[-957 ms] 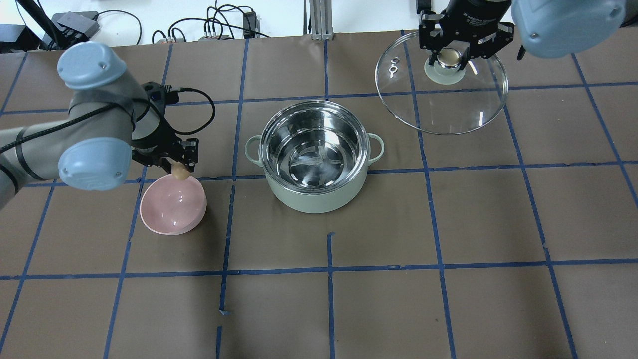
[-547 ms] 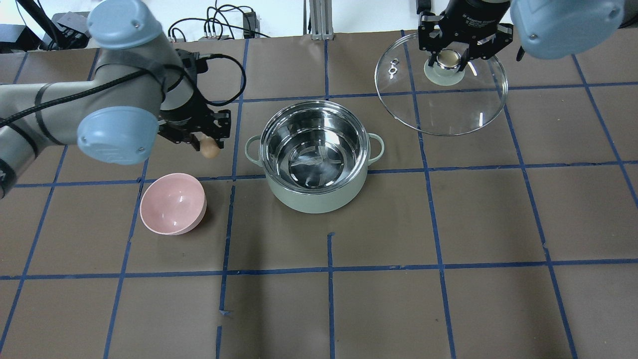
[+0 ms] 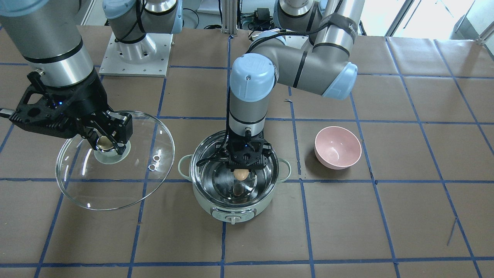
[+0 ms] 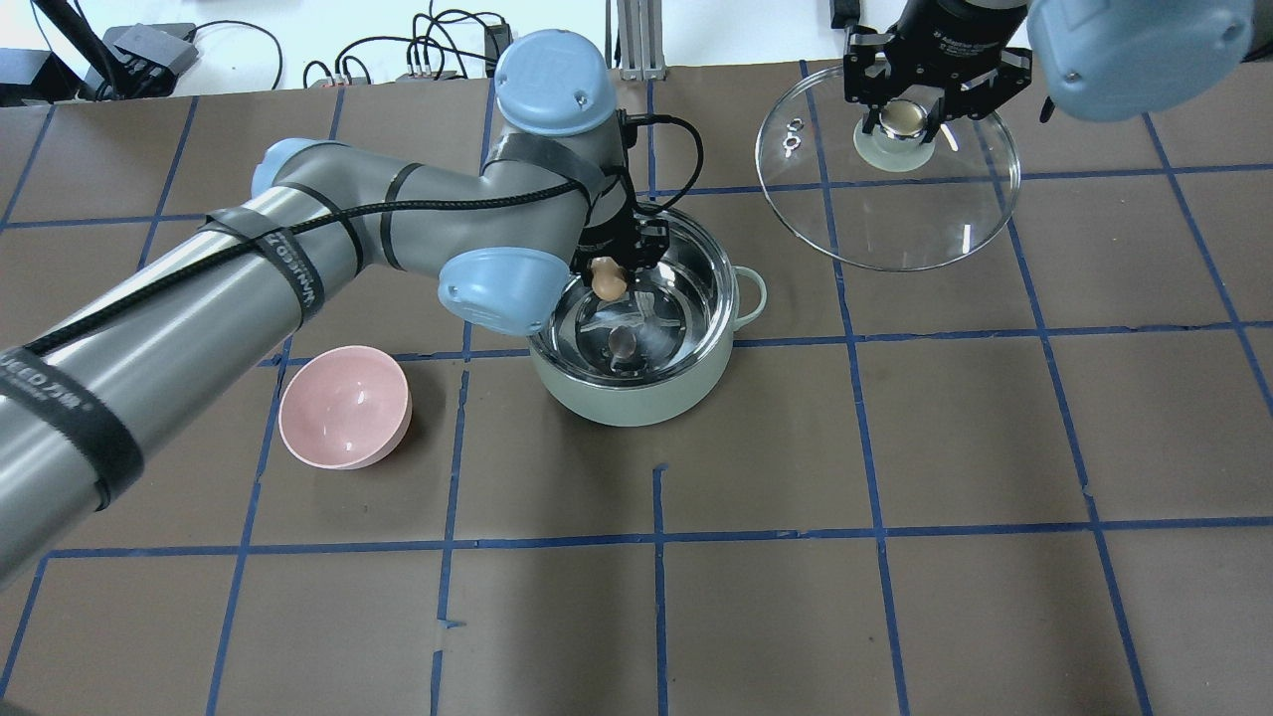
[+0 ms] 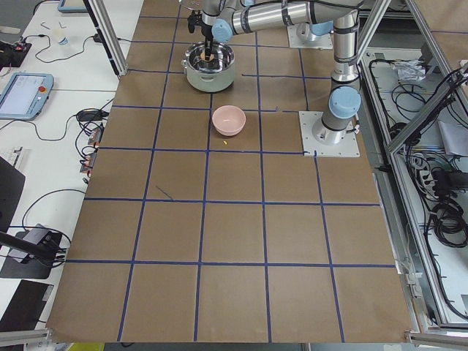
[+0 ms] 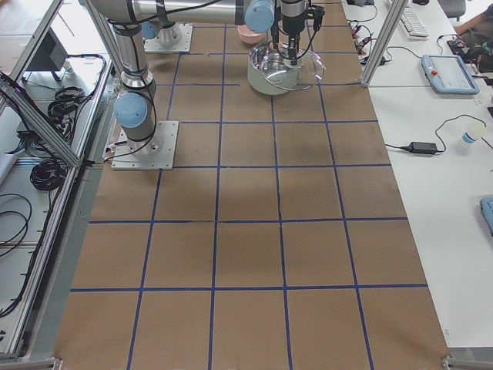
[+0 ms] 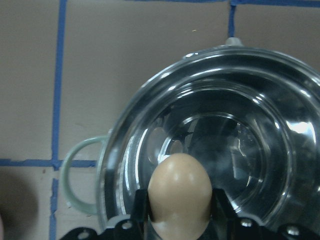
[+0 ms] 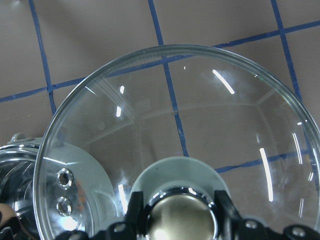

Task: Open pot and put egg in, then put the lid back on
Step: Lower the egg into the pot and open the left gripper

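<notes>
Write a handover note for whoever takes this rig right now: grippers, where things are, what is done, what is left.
Left gripper: shut on the egg, held over the open pot, not yet released.
Right gripper: shut on the knob of the lid, which is held off to the robot's right, away from the pot.
Pink bowl: empty, on the pot's other side.
Done: lid off, egg picked up.
Left: release the egg in the pot, withdraw, put the lid back on.

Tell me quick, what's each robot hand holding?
Left gripper: closed, holding the egg over the pot.
Right gripper: closed, holding the lid.
</notes>
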Robot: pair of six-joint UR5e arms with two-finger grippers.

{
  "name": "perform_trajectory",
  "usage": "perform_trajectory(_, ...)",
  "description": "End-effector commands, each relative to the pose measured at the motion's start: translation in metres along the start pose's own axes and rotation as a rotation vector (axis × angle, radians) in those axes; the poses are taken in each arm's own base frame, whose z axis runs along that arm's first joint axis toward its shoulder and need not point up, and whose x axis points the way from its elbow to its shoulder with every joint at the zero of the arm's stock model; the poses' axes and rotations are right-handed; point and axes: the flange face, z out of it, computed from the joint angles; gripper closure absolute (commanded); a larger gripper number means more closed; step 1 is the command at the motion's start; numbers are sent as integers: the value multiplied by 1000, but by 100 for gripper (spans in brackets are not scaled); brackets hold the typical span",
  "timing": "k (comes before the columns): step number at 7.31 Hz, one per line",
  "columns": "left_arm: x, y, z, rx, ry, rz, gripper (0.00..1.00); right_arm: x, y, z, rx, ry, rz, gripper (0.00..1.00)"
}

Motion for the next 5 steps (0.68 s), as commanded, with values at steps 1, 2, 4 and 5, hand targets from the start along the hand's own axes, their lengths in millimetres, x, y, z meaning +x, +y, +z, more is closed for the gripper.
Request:
perform_trajectory(1,7,-3,24,-14,-3,46,82,-1,1,0,-2,-1,-4,53)
perform_trajectory(2,6,-3,12,5,-1,43,1,-1,1,0,-2,-4,-4,53)
perform_trajectory(4,-4,-6,-16,31,2,47,0,-1,1,1,-4,-6,-4,53)
perform_trajectory(5,-40,-6,-53,6,-10,34,0,-1,1,1,-5,-8,-11,53)
